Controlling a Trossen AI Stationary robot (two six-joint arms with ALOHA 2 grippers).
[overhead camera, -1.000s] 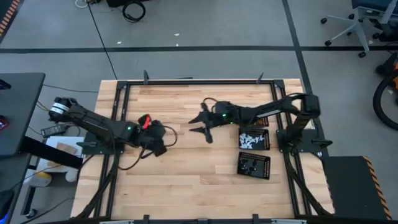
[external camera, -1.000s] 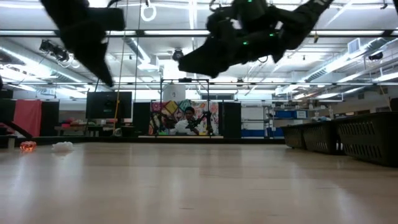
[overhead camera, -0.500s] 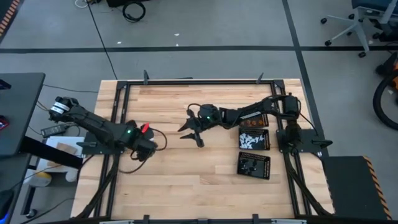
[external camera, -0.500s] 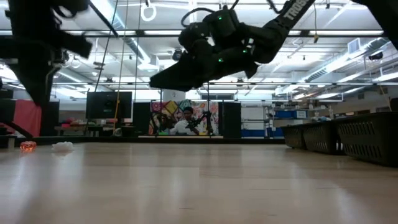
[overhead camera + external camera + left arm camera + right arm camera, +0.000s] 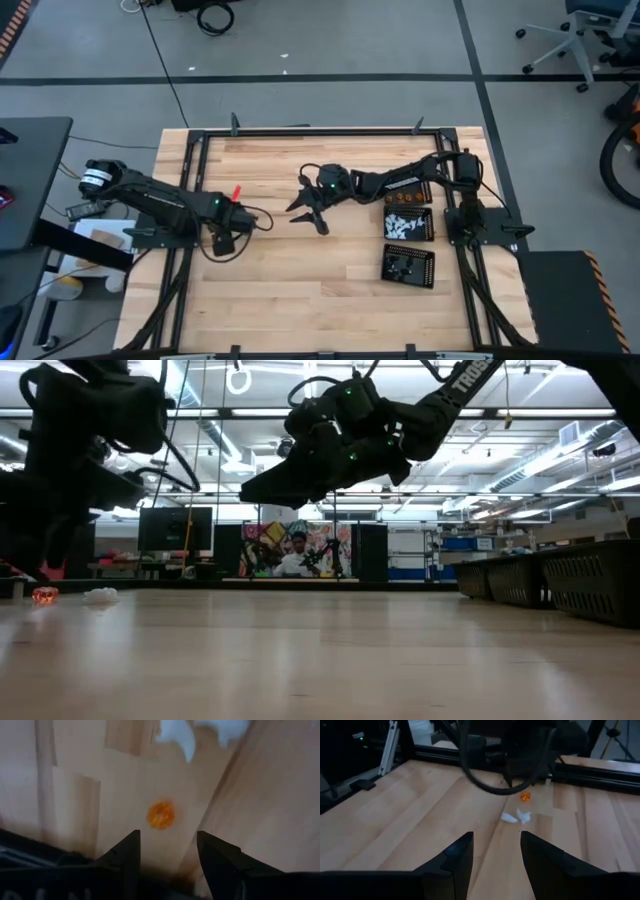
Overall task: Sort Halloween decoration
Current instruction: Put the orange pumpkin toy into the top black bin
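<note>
Left gripper (image 5: 222, 240) low over the left part of the wooden table (image 5: 300, 290), near its left frame rail; fingers (image 5: 127, 852) spread apart, nothing between them. Straight ahead of those fingers, on the bare wood, one orange piece (image 5: 160, 814) of the Halloween decoration, and just beyond it two white pieces (image 5: 176, 732) lying side by side; none touched by the gripper. Same cluster shows from the right wrist camera: orange piece (image 5: 525, 796) closest to the left arm's dark body, white pair (image 5: 516, 816) a little nearer the table centre. From table height the orange piece (image 5: 43, 596) and a white one (image 5: 99, 596) sit on the surface at far left, under the left arm. Right gripper (image 5: 309, 208) reaches out over the middle of the table, raised clear of the surface, jaws part open and empty, pointing toward the cluster but well apart from it. Beside the right arm's base, three black perforated trays: the rear tray (image 5: 408, 224) carries orange pieces, the middle tray many white pieces, the front tray (image 5: 407, 265) a few small pieces, colours hard to tell. A person (image 5: 297, 557) sits in the room beyond the table.
</note>
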